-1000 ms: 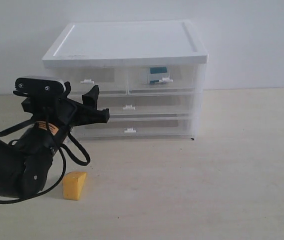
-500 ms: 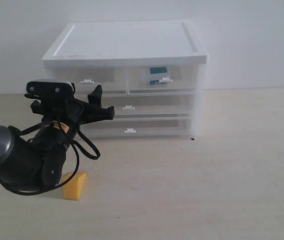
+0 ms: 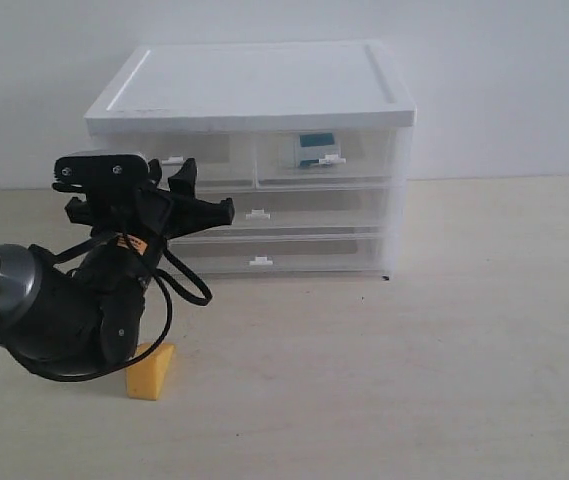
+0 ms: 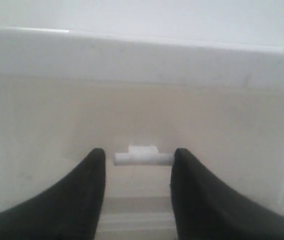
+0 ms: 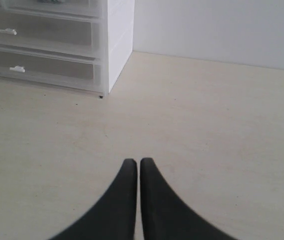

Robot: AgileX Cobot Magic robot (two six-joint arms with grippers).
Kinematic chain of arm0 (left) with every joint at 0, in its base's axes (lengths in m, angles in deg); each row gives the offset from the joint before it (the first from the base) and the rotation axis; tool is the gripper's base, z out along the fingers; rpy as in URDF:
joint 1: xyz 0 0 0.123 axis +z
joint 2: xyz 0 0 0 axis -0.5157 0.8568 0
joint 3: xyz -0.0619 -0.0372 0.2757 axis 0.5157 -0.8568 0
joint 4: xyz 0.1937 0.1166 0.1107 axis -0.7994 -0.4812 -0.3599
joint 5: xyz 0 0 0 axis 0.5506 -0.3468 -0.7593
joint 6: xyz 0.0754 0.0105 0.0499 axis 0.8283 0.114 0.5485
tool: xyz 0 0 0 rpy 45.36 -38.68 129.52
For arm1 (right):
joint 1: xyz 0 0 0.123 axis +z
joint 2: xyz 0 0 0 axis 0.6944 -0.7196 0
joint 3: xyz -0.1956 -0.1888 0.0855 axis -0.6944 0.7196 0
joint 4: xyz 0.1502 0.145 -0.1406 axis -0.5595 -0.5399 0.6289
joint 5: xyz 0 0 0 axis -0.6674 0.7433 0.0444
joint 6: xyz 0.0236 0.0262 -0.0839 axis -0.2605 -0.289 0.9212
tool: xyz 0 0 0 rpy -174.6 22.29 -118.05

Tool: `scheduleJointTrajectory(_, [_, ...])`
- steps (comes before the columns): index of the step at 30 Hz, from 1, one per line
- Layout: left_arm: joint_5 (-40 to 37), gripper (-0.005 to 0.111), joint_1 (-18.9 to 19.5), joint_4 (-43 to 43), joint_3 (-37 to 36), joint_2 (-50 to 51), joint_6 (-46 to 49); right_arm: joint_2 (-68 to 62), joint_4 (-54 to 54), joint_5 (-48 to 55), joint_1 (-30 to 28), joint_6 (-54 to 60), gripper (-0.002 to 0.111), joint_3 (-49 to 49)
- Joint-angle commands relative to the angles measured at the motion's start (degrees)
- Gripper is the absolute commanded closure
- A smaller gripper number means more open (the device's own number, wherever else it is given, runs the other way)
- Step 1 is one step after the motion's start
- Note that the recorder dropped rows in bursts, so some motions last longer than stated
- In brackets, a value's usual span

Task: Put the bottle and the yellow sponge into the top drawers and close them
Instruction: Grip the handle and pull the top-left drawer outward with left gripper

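Observation:
The bottle (image 3: pixel 316 148) lies inside the top right drawer (image 3: pixel 329 160), which looks shut. Out on the table in front of the cabinet rests the yellow sponge (image 3: pixel 151 372), partly behind my left arm. My left gripper (image 3: pixel 206 192) is open and raised in front of the top left drawer (image 3: pixel 214 160). In the left wrist view the gripper (image 4: pixel 138 152) has that drawer's white handle tab (image 4: pixel 142 156) between its fingertips, not clamped. My right gripper (image 5: pixel 136 162) is shut on nothing above bare table; it is out of the exterior view.
The white-topped cabinet (image 3: pixel 254 85) stands at the back against the wall, with two full-width drawers (image 3: pixel 284 215) below the top pair. Its right front corner (image 5: pixel 117 45) shows in the right wrist view. Pale table (image 3: pixel 444 350) stretches to the right.
My left gripper has moved right toward the cabinet, ending at the top left drawer's handle. The sponge and bottle have not moved.

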Motion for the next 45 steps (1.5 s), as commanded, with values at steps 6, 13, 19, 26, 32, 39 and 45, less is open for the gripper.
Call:
scheduleJointTrajectory(6, [1.0,0.103,-4.5,2.9,1.4,-0.2,8.4,0.3,0.0,-0.4,-0.1,0.2,0.108,0.0])
scheduleJointTrajectory(13, [1.0,0.103,-7.8,7.8,-0.9,-0.5,12.8,0.3,0.0,-0.5,-0.1,0.2,0.108,0.0])
scheduleJointTrajectory(19, [1.0,0.103,-8.9,9.0,-6.0,-4.8,12.7,0.3,0.0,-0.5,-0.1,0.2,0.108,0.0])
scheduleJointTrajectory(26, [1.0,0.103,-11.4,10.9,-12.4,-11.6,12.7,0.3,0.0,-0.5,-0.1,0.2,0.108,0.0])
scheduleJointTrajectory(32, [1.0,0.103,-14.3,12.4,-16.7,-14.6,12.7,0.3,0.0,-0.5,-0.1,0.2,0.108,0.0])
scheduleJointTrajectory(39, [1.0,0.103,-17.6,14.8,-20.2,-15.7,12.6,0.3,0.0,-0.5,-0.1,0.2,0.108,0.0])
scheduleJointTrajectory(45, [1.0,0.103,-21.1,21.8,-20.6,-16.7,12.9,0.3,0.0,-0.5,-0.1,0.2,0.108,0.0])
